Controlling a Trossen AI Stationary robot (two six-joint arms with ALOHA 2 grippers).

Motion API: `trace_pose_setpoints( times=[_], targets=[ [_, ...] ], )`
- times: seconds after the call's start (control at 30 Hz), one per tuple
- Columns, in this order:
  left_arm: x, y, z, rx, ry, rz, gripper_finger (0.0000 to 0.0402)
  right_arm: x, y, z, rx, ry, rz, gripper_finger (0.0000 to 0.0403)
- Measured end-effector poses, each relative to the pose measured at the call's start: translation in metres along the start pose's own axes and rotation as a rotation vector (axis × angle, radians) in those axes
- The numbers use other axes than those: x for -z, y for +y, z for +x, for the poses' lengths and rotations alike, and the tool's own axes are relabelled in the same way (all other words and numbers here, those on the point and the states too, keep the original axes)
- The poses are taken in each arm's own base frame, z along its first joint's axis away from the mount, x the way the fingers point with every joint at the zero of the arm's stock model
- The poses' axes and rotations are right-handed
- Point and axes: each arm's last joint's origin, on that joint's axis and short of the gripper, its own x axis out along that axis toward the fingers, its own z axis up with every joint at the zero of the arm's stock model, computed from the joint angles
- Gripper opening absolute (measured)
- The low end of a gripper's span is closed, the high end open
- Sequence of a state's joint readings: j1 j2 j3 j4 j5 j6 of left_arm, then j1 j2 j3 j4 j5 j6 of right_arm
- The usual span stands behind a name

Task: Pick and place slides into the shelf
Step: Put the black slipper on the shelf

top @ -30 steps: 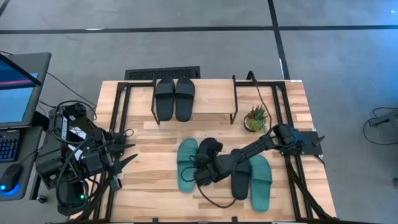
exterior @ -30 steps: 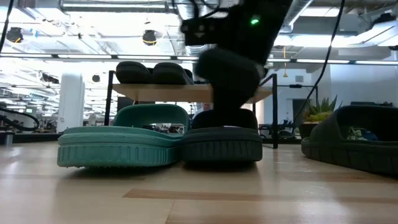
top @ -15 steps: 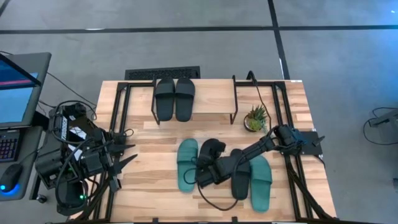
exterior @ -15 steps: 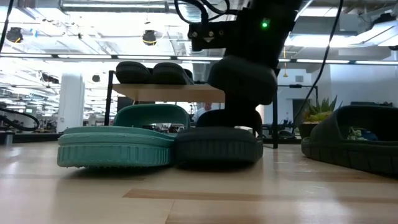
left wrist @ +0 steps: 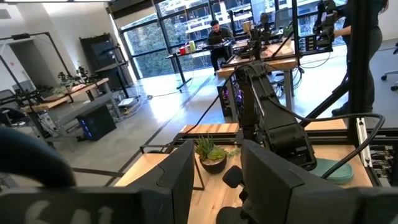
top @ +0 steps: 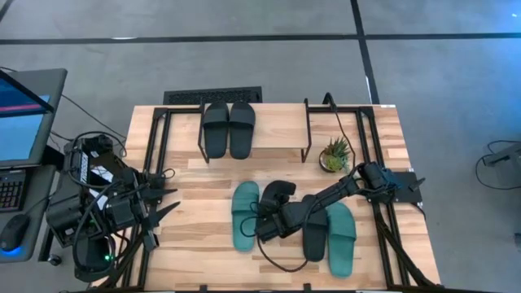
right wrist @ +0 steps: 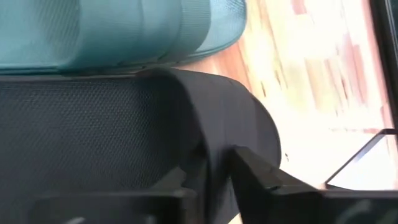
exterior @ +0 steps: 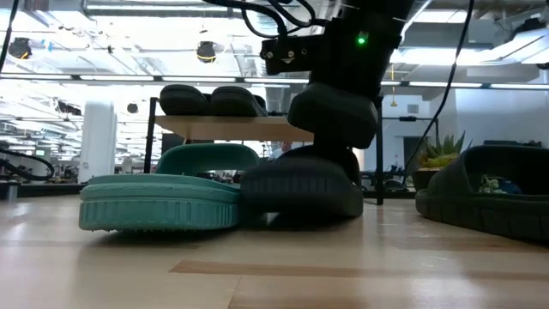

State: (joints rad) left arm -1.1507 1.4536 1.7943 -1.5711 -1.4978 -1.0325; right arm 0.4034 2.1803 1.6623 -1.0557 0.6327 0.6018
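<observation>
- The right end effector (top: 273, 213) is down at the middle of the tabletop (top: 212, 179), and its fingers (right wrist: 261, 171) are pinching the edge of a black slide (exterior: 300, 184); the right wrist view shows the rubber wedged between them.
- That black slide lies just beside a teal slide (top: 244, 215), apparently touching it, and in the low view its near end is tipped up off the wood.
- The shelf (top: 277, 134) stands at the far side of the tabletop, already carrying a pair of black slides (top: 229, 129), with bare plank to their right.
- Another black slide (top: 316, 236) and a second teal slide (top: 340, 236) wait near the right arm, and a small potted plant (top: 334, 155) sits by the shelf's right leg.
- The left end effector (left wrist: 214, 180) hangs back at the left edge, fingers spread.
- To do this well, I'd say: lift straight up so the teal neighbour isn't dragged, keep the pinch deep on the sole, clear the plank's front edge, and stay away from the plant.
- Compared with a second ago: the right fingers were wide apart and have closed on the slide, which then lay flat and now tilts, nudged slightly left.
</observation>
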Motion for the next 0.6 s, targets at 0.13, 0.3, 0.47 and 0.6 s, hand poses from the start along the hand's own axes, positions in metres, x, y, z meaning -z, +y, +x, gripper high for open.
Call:
trace_pose_setpoints(
  times=[0.13, 0.3, 0.47, 0.6],
  targets=[
    [0.000, 0.000, 0.000, 0.000, 0.001, 0.000, 0.0122, 0.000, 0.000, 0.000, 0.005, -0.002, -0.002, 0.0009],
    [0.000, 0.000, 0.000, 0.004, 0.008, 0.001, 0.0122, 0.005, 0.003, -0.007, 0.021, -0.007, -0.005, 0.0012],
    [0.000, 0.000, 0.000, 0.004, 0.007, 0.005, 0.0122, 0.009, 0.003, -0.027, 0.009, -0.056, -0.009, 0.0007],
    [0.000, 0.000, 0.000, 0.004, 0.007, 0.006, 0.0122, 0.010, -0.006, -0.044, 0.025, -0.099, 0.019, 0.0005]
  ],
)
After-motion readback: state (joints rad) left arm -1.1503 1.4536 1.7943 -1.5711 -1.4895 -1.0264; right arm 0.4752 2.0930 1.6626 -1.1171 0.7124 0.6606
